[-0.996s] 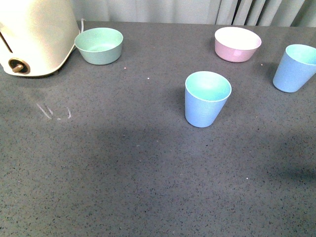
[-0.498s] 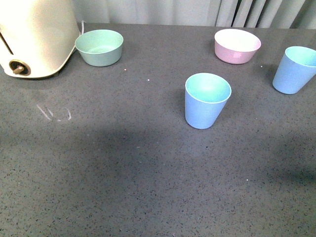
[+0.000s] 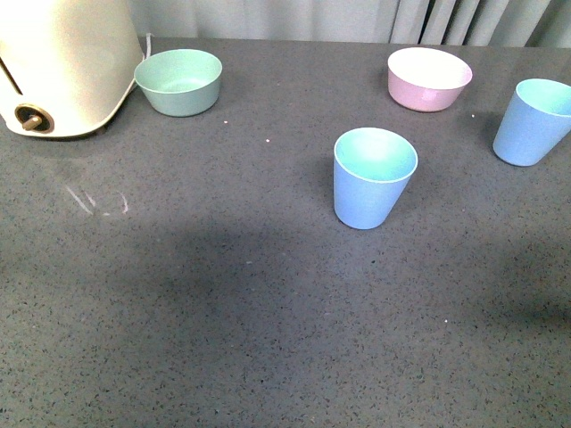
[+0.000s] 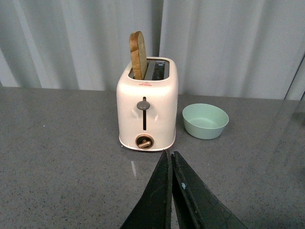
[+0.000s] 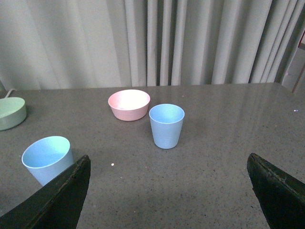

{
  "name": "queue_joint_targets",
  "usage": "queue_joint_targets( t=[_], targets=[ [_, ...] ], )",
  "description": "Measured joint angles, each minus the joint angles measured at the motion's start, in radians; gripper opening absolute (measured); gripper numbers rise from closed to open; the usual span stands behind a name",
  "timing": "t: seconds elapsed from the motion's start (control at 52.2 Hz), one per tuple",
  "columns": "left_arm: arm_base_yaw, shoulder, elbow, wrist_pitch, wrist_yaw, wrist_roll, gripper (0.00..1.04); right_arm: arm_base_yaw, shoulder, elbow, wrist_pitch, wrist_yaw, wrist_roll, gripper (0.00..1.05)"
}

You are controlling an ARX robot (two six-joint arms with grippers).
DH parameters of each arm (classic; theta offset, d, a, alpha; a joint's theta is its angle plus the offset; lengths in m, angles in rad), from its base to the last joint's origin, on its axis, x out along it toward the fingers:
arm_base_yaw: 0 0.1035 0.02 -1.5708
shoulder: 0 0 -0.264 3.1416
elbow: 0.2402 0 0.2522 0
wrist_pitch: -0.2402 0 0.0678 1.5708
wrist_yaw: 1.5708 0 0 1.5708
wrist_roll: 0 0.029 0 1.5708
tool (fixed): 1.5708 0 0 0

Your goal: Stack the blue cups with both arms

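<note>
Two blue cups stand upright on the dark grey table. One blue cup (image 3: 375, 178) is in the middle, the other blue cup (image 3: 533, 122) at the far right. Neither arm shows in the front view. In the right wrist view my right gripper (image 5: 169, 164) is open wide, with the far cup (image 5: 167, 125) ahead of the gap and the middle cup (image 5: 47, 159) beside one finger (image 5: 64, 198). My left gripper (image 4: 170, 157) is shut on nothing and points at the toaster.
A cream toaster (image 3: 62, 67) with a bread slice (image 4: 138, 55) stands at the back left, a mint-green bowl (image 3: 179, 81) next to it. A pink bowl (image 3: 429, 78) sits at the back right. Curtains hang behind the table's far edge.
The front view shifts slightly between frames; the cups and bowls stay where they were.
</note>
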Motion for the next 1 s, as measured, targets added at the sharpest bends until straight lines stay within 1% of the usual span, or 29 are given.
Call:
queue_joint_targets(
  t=[0.326,0.824,0.862,0.9,0.939,0.996],
  targets=[
    [0.0,-0.211,0.0,-0.203,0.0,0.0,0.02,0.0,0.0,0.0,0.0,0.0,0.0,0.96],
    [0.0,-0.355,0.0,-0.346,0.0,0.0,0.02,0.0,0.0,0.0,0.0,0.0,0.0,0.96],
    [0.0,-0.38,0.0,-0.373,0.0,0.0,0.02,0.0,0.0,0.0,0.0,0.0,0.0,0.96],
    [0.0,-0.435,0.0,-0.457,0.0,0.0,0.02,0.0,0.0,0.0,0.0,0.0,0.0,0.96],
    [0.0,-0.475,0.0,-0.5,0.0,0.0,0.02,0.0,0.0,0.0,0.0,0.0,0.0,0.96],
    [0.0,-0.513,0.0,-0.52,0.0,0.0,0.02,0.0,0.0,0.0,0.0,0.0,0.0,0.96]
  ],
)
